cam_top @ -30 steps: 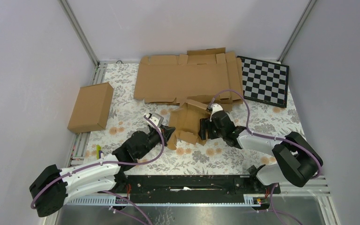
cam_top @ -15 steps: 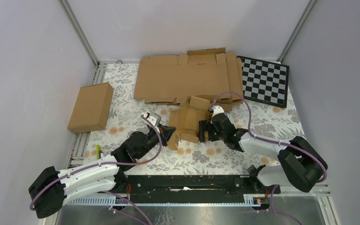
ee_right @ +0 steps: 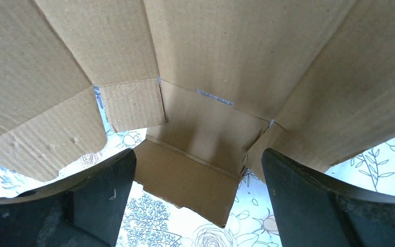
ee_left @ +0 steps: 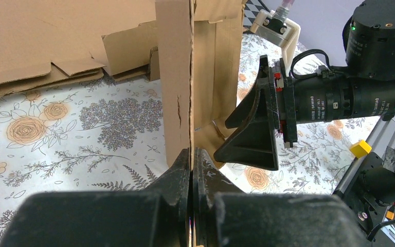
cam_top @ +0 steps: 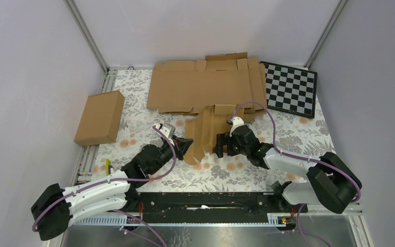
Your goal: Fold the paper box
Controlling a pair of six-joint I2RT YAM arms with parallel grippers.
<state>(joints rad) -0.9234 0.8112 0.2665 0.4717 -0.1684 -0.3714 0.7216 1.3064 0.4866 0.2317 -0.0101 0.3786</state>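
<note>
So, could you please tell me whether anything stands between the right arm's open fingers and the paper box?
Nothing visible does. The right fingers are wide open with the paper box directly ahead of them. The left fingers are shut on the box's other edge, clear of that path.

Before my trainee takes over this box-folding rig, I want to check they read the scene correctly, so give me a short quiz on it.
1. True or false: the left fingers are clamped on an edge of the small brown corrugated cardboard mailer.
2. The right fingers are: A) shut on the mailer; B) spread open, facing the mailer; C) out of view.
3. What pattern covers the flat black-and-white board at the far right of the top view?
Key: 1 true; 2 B; 3 checkerboard squares.
</note>
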